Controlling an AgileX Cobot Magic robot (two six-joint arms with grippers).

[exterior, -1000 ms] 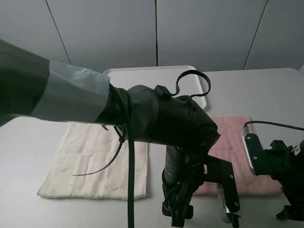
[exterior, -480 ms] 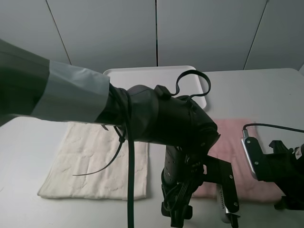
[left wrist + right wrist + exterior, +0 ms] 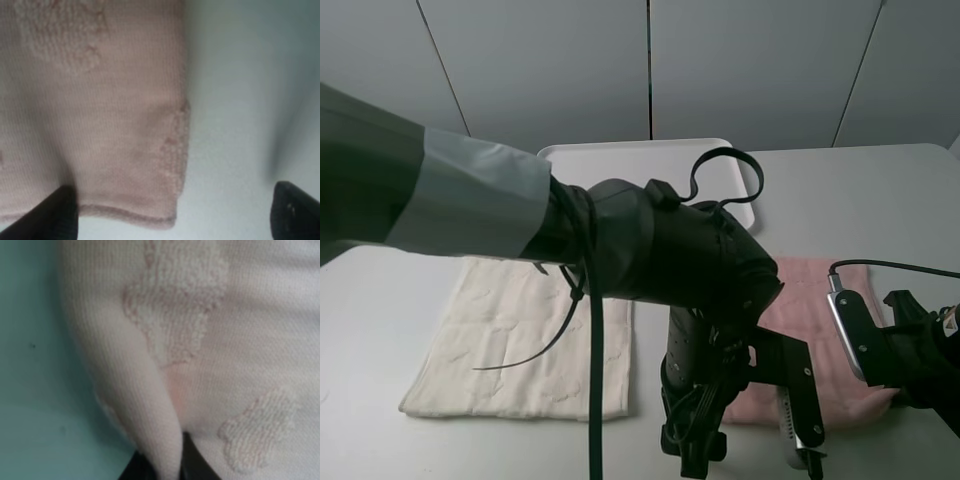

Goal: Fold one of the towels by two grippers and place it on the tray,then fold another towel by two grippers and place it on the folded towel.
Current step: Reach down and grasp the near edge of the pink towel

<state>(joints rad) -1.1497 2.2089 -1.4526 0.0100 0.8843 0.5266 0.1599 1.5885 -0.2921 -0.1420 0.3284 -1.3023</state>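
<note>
Two towels lie side by side on the white worktop (image 3: 880, 200). The cream towel (image 3: 510, 340) is spread flat at the lower left of the overhead frame. The pink towel (image 3: 810, 295) is at the lower right, with much of it hidden behind the arms. The white tray (image 3: 640, 146) sits beyond both towels at the upper middle of the frame, and the bulk of the left arm (image 3: 650, 250) covers its near edge.

That arm reaches across the middle of the frame and drops to the pink towel's near left corner. The left hand (image 3: 748, 455) hangs there at the bottom edge of the frame. The left wrist view shows it spread wide. One side stands over the pink cloth, the other over bare worktop, and the towel's rounded corner lies flat between them. I cannot tell whether either side touches the surface.

The right hand (image 3: 167, 465) is at the towel's near right corner, at the lower right edge of the overhead frame, where the arm hides most of it. The right wrist view shows its dark fingers pressed together on the pink towel. They pinch a narrow ridge of cloth near the edge, and the cloth rises into them in a fold while the rest of the towel stays spread on the worktop.
</note>
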